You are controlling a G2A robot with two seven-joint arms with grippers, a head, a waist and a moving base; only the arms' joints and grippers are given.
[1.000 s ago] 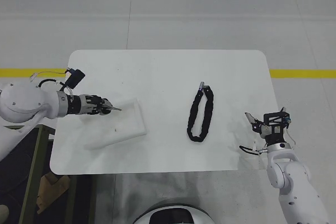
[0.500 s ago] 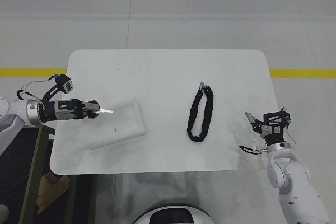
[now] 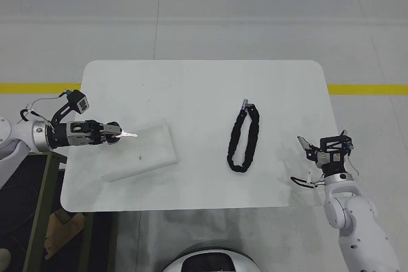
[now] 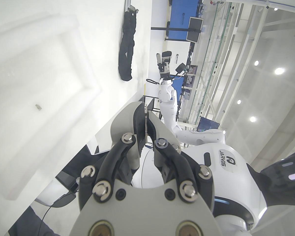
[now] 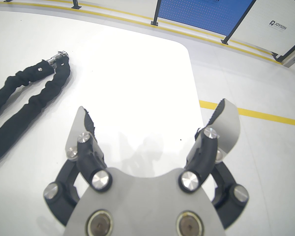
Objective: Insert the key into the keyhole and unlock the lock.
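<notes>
My left gripper is shut on a small silver key, held over the left part of the table above the white foam pad. The key's thin edge sits pinched between the black pads in the left wrist view. The lock is a black fabric-covered chain loop with a silver cylinder at its far end, lying right of the table's middle. It also lies in the right wrist view as a chain with the cylinder. My right gripper is open at the table's right front edge, nothing between its fingers.
The white table ends just right of my right gripper. The foam pad has a shallow recess and a small dark speck. Bare tabletop separates the pad from the chain.
In the first half second the left arm drew back to the left and turned, carrying the key with it. Since then nothing has moved. The right arm stayed still.
</notes>
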